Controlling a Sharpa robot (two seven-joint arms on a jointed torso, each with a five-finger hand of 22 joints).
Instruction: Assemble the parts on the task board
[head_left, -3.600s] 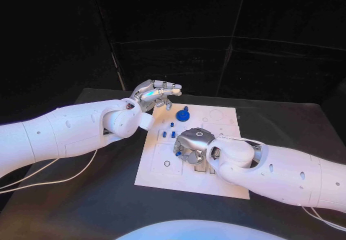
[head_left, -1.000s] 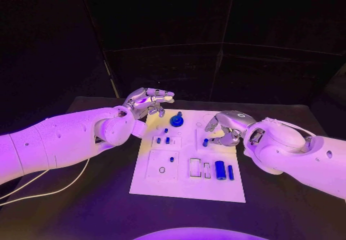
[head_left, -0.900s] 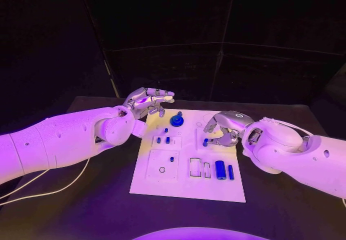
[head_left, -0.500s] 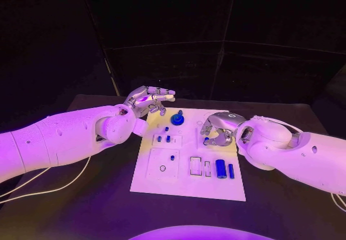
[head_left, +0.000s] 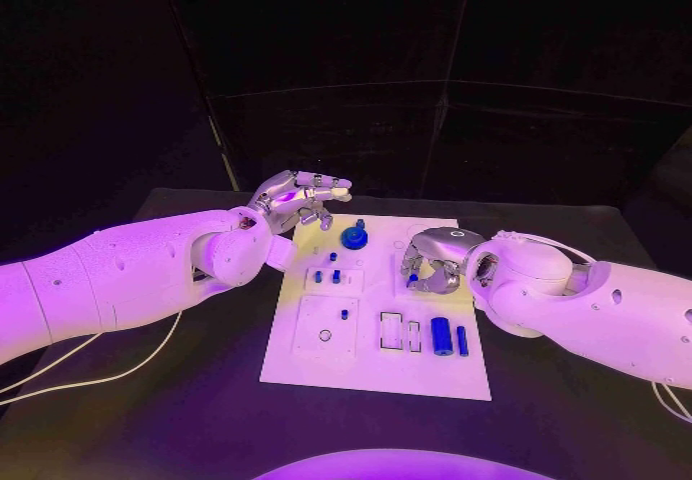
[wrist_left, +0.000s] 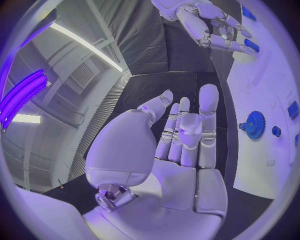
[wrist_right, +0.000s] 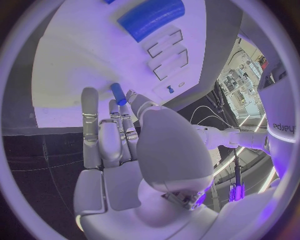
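The white task board (head_left: 372, 355) lies in the middle of the table. My right hand (head_left: 436, 256) hovers over its far right part and pinches a small blue peg (head_left: 413, 279) at its fingertips. The right wrist view shows that peg (wrist_right: 117, 93) between the fingertips just above the board (wrist_right: 75, 65). My left hand (head_left: 300, 200) is open above the board's far left corner, holding nothing. A blue gear (head_left: 352, 238) stands near the far edge. In the left wrist view the left hand (wrist_left: 175, 150) is spread, with the gear (wrist_left: 254, 124) beyond it.
Small blue pegs (head_left: 327, 277) stand in the board's left half. A thick blue cylinder (head_left: 440, 336) and a thin blue bar (head_left: 462, 341) lie at the right, beside two rectangular slots (head_left: 391, 332). A pale cable (head_left: 101, 365) runs over the table at the left.
My right hand has moved to the right over the board, carrying the small blue peg. The left hand has stayed where it was.
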